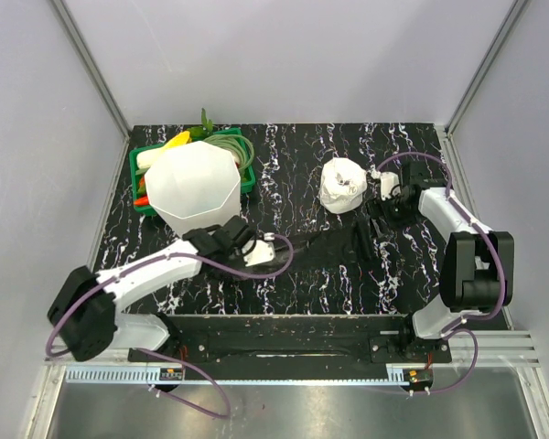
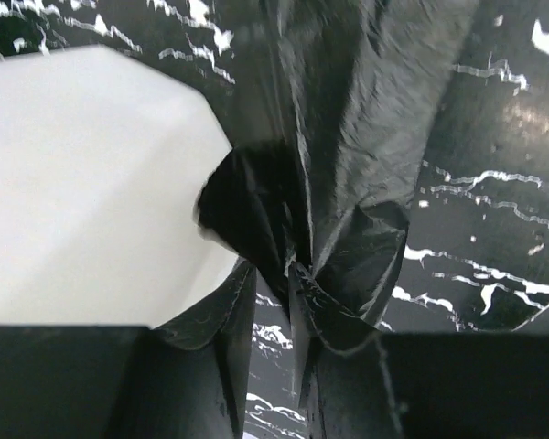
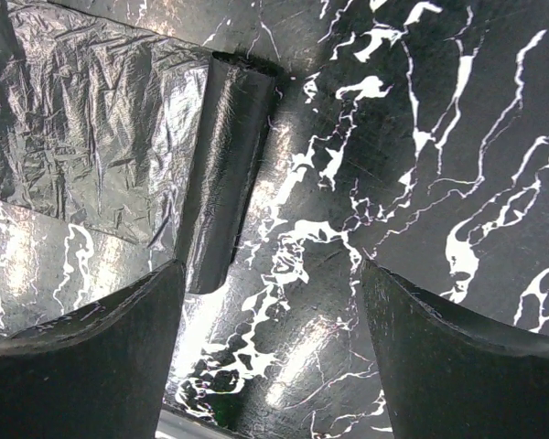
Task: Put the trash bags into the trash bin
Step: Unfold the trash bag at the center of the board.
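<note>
The white translucent trash bin (image 1: 197, 186) stands at the back left, and its pale wall (image 2: 82, 183) fills the left of the left wrist view. A glossy black trash bag (image 1: 334, 243) lies stretched across the middle of the table. My left gripper (image 1: 276, 247) is at the bag's left end, just right of the bin. Its jaws stand a little apart, and bunched film (image 2: 348, 229) sits right at the fingertips (image 2: 293, 274). My right gripper (image 1: 382, 205) hovers open over the bag's right end. There a rolled strip of film (image 3: 224, 174) lies just left of the empty jaws (image 3: 270, 283).
A green basket (image 1: 247, 174) of toy vegetables sits behind the bin. A white rounded roll of plastic (image 1: 341, 186) lies at the back, left of the right gripper. The table is black marble pattern (image 1: 293, 155), with grey walls on three sides.
</note>
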